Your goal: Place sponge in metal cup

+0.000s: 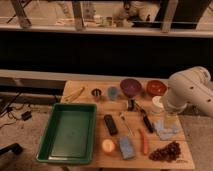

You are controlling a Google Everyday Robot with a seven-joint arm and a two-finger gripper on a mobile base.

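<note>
Since sponge point(125, 147) lies untouched, well apart from metal cup point(96, 93), gripper point(167, 119) hangs at right over cloth point(166, 131), jaws apart, likely readied for grasping.

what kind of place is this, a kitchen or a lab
Probably a robot test area indoors, not a kitchen: a wooden table laid out with a green tray, sponge and metal cup, a railing behind, and the robot's gripper at the table's right edge.
</note>
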